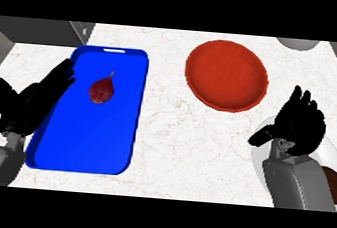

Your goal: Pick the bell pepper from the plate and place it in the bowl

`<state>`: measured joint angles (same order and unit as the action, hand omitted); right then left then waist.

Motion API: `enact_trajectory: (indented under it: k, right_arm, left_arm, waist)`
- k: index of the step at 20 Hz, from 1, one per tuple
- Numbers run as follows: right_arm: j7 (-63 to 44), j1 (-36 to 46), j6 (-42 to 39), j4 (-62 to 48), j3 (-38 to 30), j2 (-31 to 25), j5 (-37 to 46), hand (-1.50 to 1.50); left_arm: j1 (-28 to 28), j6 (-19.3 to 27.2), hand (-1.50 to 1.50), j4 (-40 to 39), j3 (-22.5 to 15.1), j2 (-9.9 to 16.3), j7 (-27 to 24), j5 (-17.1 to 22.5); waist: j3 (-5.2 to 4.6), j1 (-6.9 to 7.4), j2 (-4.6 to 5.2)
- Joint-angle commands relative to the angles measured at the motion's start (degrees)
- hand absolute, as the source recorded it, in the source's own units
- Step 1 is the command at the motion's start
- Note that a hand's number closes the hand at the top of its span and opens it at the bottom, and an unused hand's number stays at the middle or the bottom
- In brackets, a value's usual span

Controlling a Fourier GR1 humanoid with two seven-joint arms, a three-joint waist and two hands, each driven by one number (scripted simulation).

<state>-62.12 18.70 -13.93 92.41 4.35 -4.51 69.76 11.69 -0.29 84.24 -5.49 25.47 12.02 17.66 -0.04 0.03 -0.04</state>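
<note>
A pale marbled table with faint reddish veining fills most of the head view, its left edge meeting a grey floor at the upper left, where a grey boxy shape stands on the table. On the left half lies a long blue tray with rounded corners and a small slot at its far end; a small dark red, teardrop-shaped item with a thin stem rests in the upper middle of it, and it may be an onion or similar vegetable, though the view is too coarse to be sure. A red bowl sits on the table to the right of the tray, well apart from it. At the far right corner the rim of a grey round object is cut off by the view's top. The left hand hovers over the tray's left rim, fingers spread and straight, holding nothing. The right hand shows at the right, fingers extended upward and relaxed, also empty, above a white plate that its forearm mostly covers. On that plate, just beside the forearm, a brownish red bell pepper is partly visible, not held by either hand
</note>
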Motion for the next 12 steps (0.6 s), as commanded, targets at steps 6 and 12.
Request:
enact_trajectory:
  k: [6,12]
  right_arm:
    - [-7.3,-0.6,-7.4,-0.5,-3.2,2.5,3.2,-1.50]
    - [-2.6,3.4,-7.3,-4.7,-9.4,-0.2,2.5,-1.50]
  left_arm:
    - [-1.5,-0.9,0.00,3.9,1.4,-0.4,2.3,0.0]
    - [0.6,-3.6,0.00,-2.5,3.8,-1.5,-0.7,-1.1]
  waist:
    - [0.03,-0.03,-0.12]
    - [0.02,-0.12,0.09]
